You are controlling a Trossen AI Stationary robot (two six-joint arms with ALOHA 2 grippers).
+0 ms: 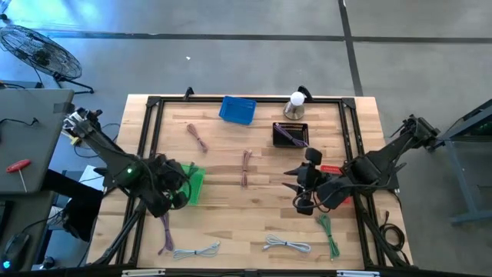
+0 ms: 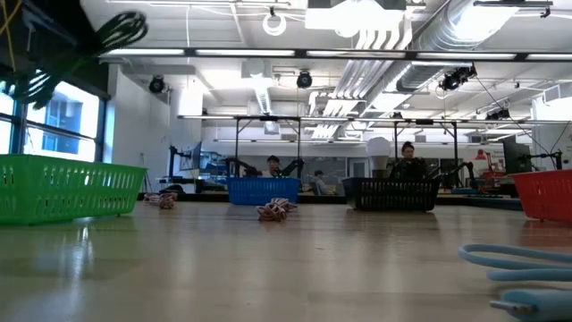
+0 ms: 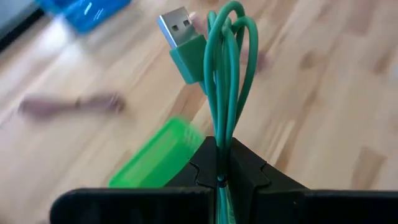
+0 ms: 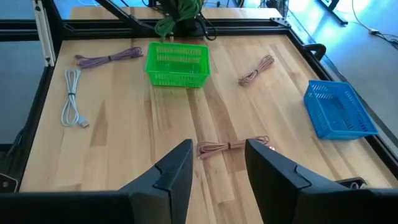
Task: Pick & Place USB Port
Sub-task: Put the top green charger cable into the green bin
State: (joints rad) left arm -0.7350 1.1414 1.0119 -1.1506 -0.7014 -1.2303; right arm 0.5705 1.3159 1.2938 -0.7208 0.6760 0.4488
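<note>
Wooden slats make up the table (image 1: pixel 231 215) under me, framed by dark rails, with small baskets and loose cables scattered over it.

I have the green cable (image 3: pixel 225 81) pinched in my left gripper (image 3: pixel 222 163), whose fingers are clenched tight on the folded bundle. Its loops stand up out of my jaws, long axis running straight away from my wrist, and the green USB plug (image 3: pixel 181 37) sits at the far end with its metal tip angled off to one side, away from the loops. I hold it in the air just above the green basket (image 4: pixel 176 63), at the left side of the table; the right wrist view shows the bundle hanging over the basket's far rim.

My right gripper (image 4: pixel 217 171) hovers released, fingers well apart, holding nothing. A pink cable (image 4: pixel 231 147) lies on the wood between and just beyond its fingertips, with its length running crosswise to my fingers. Farther right is the blue basket (image 4: pixel 339 118); a white cable (image 4: pixel 73 99) lies well apart on the other side.
</note>
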